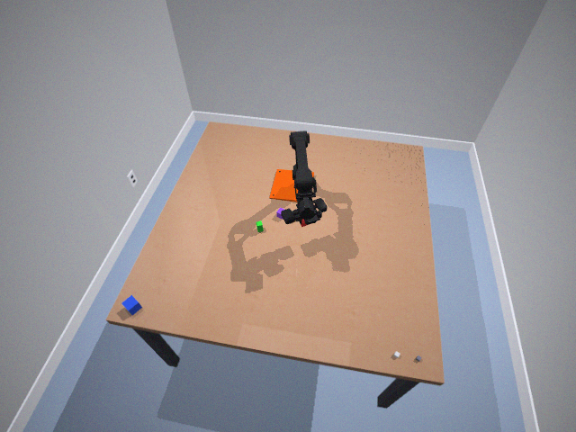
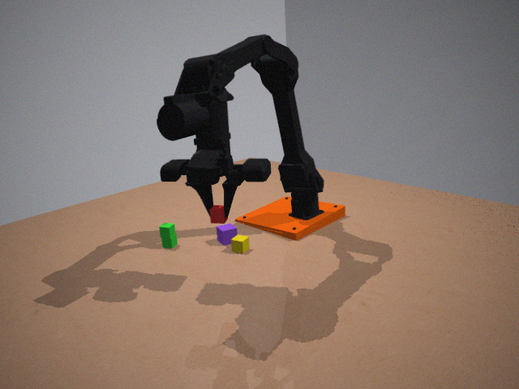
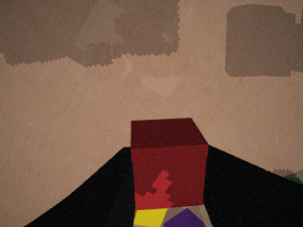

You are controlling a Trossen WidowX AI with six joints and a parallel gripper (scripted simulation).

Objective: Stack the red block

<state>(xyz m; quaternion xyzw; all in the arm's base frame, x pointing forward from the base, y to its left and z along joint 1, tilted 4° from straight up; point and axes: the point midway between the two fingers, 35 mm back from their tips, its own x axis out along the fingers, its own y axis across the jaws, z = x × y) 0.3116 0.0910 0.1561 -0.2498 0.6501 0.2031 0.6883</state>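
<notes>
Above the tan table (image 2: 377, 292), the gripper (image 2: 218, 212), clamped on the red block (image 2: 216, 214), should carry it high over the purple cube (image 2: 226, 232) and centre it above the green tower (image 2: 168, 235).

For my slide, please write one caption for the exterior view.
Gripper holds the red block above the table, near the green tower, purple block and yellow block.

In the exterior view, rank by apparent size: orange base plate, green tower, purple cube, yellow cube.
1. Flat orange base plate, by far the largest.
2. Green two-block tower, taller than either cube.
3. Purple cube and yellow cube: nearly alike, so I will not rank them.
</notes>
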